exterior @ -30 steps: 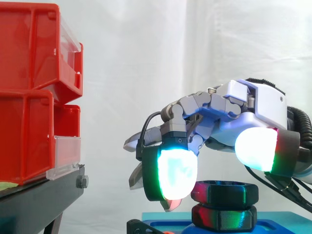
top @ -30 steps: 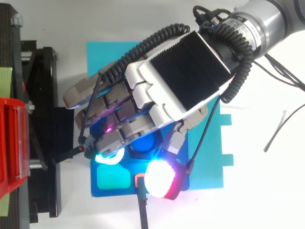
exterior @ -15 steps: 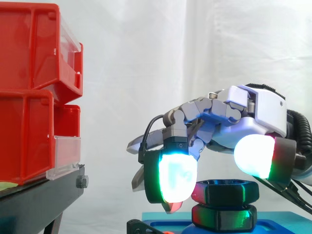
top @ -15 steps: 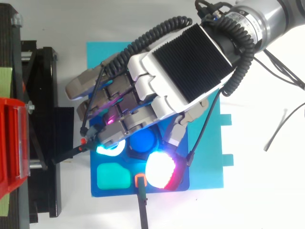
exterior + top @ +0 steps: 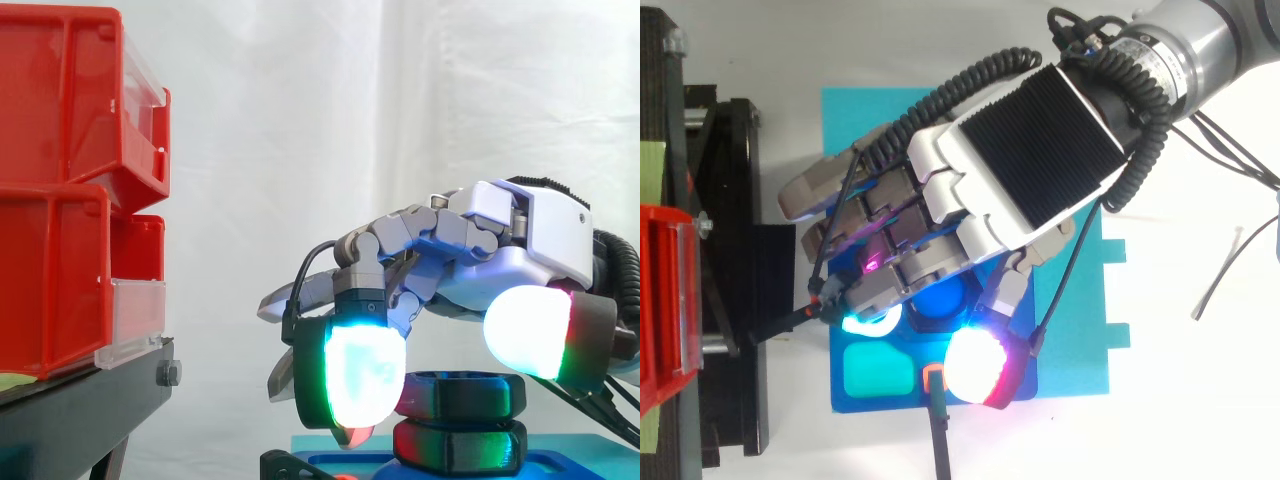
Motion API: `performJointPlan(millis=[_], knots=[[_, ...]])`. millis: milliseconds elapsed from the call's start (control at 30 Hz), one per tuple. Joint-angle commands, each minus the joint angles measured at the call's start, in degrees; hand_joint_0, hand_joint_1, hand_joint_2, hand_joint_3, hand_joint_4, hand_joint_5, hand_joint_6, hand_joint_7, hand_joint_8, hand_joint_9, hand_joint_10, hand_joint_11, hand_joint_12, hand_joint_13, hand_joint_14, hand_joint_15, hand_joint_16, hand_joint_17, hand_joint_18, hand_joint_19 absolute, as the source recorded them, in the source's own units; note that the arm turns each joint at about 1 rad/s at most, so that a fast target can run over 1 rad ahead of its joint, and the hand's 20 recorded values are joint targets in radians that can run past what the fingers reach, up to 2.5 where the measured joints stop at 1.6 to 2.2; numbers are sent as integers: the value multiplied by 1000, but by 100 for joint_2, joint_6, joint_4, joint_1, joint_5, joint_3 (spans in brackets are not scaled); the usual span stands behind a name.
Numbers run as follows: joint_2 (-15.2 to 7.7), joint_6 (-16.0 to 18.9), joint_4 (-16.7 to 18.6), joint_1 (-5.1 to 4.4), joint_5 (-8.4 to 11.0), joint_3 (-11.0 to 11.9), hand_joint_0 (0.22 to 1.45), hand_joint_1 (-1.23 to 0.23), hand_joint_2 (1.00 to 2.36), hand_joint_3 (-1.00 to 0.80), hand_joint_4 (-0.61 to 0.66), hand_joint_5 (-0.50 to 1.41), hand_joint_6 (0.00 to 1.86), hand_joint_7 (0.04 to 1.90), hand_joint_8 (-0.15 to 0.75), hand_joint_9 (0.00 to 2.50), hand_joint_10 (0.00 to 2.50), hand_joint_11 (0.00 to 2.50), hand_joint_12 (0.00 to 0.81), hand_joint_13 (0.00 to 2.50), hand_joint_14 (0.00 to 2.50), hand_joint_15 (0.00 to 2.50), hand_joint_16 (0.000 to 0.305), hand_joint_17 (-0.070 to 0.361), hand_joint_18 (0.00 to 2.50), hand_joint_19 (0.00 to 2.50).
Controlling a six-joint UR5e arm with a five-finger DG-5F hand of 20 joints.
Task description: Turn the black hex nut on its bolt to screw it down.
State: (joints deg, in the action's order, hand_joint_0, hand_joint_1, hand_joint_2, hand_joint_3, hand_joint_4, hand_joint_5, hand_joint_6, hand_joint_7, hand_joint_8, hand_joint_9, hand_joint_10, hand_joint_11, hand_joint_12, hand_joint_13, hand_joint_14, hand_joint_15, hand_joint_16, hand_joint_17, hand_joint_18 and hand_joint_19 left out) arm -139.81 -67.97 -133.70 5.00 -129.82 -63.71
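Observation:
The black hex nut (image 5: 462, 394) sits on a blue bolt (image 5: 939, 300), above a second dark hex piece (image 5: 460, 446) on the blue base plate (image 5: 570, 462). My hand (image 5: 1015, 160) reaches in from the right and arches over the nut, fingers curled down around it. One glowing fingertip (image 5: 353, 368) rests against the nut's left side. The thumb pad (image 5: 527, 331) sits at its near right edge, slightly above the nut's top. In the top view the hand hides part of the nut.
Red bins (image 5: 70, 190) on a black stand (image 5: 80, 410) rise at the left, close to the fingers. The blue plate lies on a cyan mat (image 5: 1085, 330) and holds a teal block (image 5: 878, 369). An orange-tipped part (image 5: 933, 378) is at its front edge.
The hand sank a little. The nut stays at the same height.

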Motion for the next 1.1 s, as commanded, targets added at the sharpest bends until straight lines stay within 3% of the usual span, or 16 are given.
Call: performJointPlan(millis=[0,267,367,567,833,1067], knots=[[-3,3,2,-16,1,-1,543,-375,1000,-500,170,-64,715,1077,260,1102,14,379,286,777,8,209,30,67,444,190],[6,11,73,-16,-17,-1,543,-374,1000,-500,166,-60,711,1090,262,1112,14,382,286,779,8,210,30,67,441,190],[6,3,55,28,-35,-1,543,-374,1000,-500,166,-60,711,1092,259,1111,14,382,288,780,8,211,30,67,442,186],[-3,3,73,80,-202,-1,543,-374,1000,-500,169,-60,710,1086,261,1106,14,384,285,779,8,210,30,67,442,190],[-3,3,81,203,-333,-10,543,-374,1000,-500,171,-60,708,1089,261,1110,14,376,286,781,8,208,30,68,444,190],[-3,3,90,379,-544,-10,543,-373,1000,-500,175,-58,700,1102,260,1107,15,381,287,781,8,211,30,68,444,190]])
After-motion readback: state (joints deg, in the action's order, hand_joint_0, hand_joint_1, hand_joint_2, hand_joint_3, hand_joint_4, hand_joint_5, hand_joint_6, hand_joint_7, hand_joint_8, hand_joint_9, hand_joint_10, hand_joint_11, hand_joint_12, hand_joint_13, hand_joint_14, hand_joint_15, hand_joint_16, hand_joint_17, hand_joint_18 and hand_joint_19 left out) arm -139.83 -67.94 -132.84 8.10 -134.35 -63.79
